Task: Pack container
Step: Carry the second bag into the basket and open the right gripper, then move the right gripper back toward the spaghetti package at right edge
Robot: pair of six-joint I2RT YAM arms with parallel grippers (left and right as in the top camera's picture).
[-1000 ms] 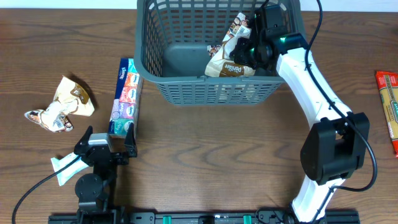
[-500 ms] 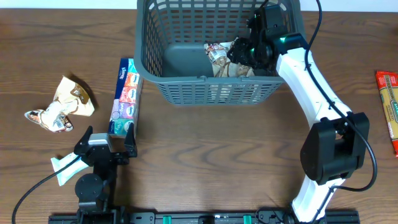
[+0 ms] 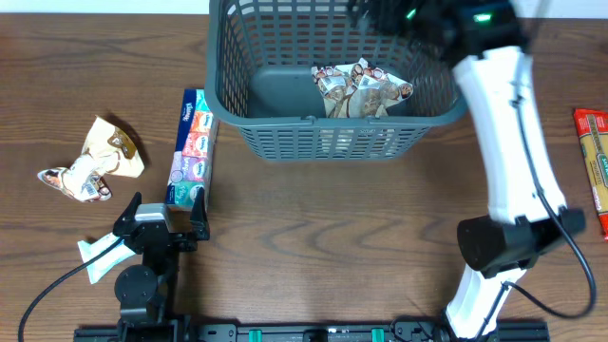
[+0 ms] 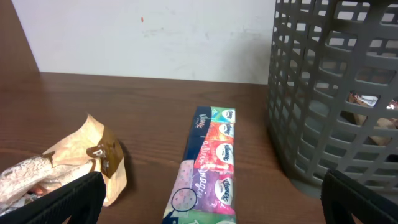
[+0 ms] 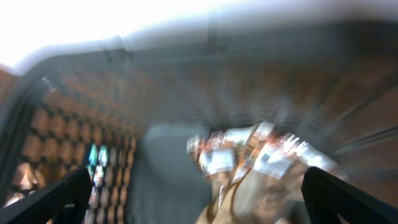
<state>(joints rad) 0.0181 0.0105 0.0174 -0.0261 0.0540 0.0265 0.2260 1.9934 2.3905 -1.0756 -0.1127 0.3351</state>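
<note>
Dark wood tabletop [image 3: 332,218], from overhead: the container [image 3: 313,121] stands at the far middle. One snack packet [image 3: 361,85] lies flat on its base against the near wall. The right arm [image 3: 508,123] rises over the container's right side, its head blurred above the far rim. A tissue pack [image 3: 190,147] lies just left of the container, with a strip of table between them, and a crumpled packet [image 3: 90,161] sits well apart further left. The left gripper [image 3: 163,214] is parked left of and nearer than the container, at the tissue pack's near end, with a white wrapper [image 3: 95,256] beside it. A red packet [image 3: 594,166] lies far to the container's right.

From the left wrist, the jaws are spread wide with nothing between them. The tissue pack lies straight ahead, with the container's slotted wall close on its right.

The right wrist view is badly smeared. The right gripper [image 5: 199,190] appears spread wide and empty, looking down into the container at the snack packet.

The likely risks are two. A low sweep by the right arm could clip the thick rim and shove the container onto the tissue pack. The container's wall also stands near that pack, so a finger lowered on that side could snag in the slots.
</note>
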